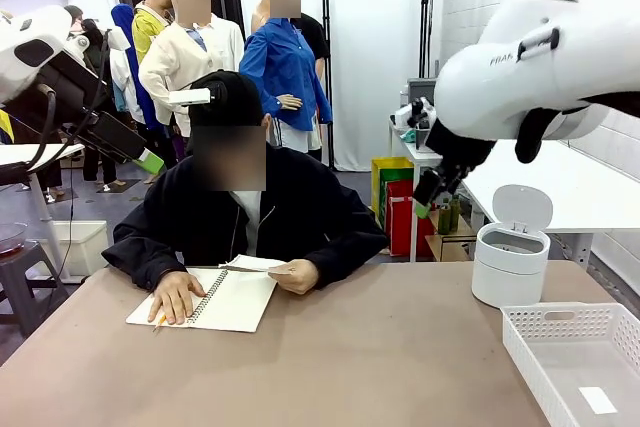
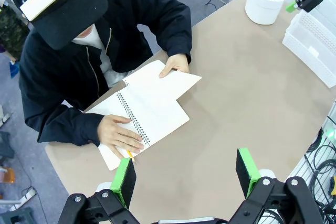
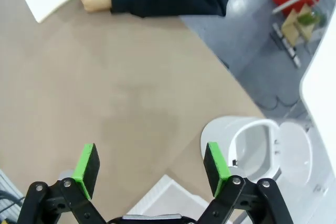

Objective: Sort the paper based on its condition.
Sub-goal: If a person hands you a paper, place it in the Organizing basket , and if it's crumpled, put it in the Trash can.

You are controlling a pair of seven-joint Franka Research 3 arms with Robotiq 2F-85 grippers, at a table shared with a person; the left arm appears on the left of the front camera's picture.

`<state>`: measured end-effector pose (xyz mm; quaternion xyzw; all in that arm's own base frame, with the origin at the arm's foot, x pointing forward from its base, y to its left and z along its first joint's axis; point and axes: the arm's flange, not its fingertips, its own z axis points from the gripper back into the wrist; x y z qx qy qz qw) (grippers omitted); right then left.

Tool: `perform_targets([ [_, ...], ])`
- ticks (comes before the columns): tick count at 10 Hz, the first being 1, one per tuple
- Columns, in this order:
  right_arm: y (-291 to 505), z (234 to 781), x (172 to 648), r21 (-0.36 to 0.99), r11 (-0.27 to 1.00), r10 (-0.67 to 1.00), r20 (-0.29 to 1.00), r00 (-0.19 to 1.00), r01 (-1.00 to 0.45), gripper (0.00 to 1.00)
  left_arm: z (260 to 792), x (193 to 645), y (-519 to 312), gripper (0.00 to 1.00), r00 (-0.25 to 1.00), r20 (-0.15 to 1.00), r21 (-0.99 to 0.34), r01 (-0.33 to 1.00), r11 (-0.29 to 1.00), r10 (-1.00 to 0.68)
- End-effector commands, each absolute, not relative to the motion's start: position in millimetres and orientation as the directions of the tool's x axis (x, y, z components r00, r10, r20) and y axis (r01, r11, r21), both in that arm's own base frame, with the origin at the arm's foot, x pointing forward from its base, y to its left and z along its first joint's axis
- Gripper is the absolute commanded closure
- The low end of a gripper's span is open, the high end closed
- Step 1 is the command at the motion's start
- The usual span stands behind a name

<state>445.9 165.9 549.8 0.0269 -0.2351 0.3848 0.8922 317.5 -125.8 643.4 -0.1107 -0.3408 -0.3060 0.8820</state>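
A spiral notebook lies open on the brown table in front of a seated person. One of the person's hands rests flat on the left page, over a pencil. The other hand holds the edge of a loose white sheet on the notebook. My left gripper hangs open high above the table's near edge, at the upper left in the front view. My right gripper is open too, raised above the table beside the bin.
A white bin with its lid up stands at the table's far right. A white slotted basket holding one small paper slip sits at the near right corner. Bare tabletop lies between notebook and bin.
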Motion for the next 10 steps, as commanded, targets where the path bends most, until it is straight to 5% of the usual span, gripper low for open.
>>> perform_targets([
  [1,164.4,568.2,445.3,-0.102,0.635,0.69,0.522,0.502,-0.766,0.0,643.7,317.4,-125.3,0.0,0.58,0.67,0.013,0.615,0.789,-0.463],
  [10,194.5,612.9,454.9,-0.106,0.554,0.663,0.656,0.361,-0.826,0.0,643.7,317.4,-125.3,0.0,0.58,0.67,0.013,0.615,0.789,-0.463],
])
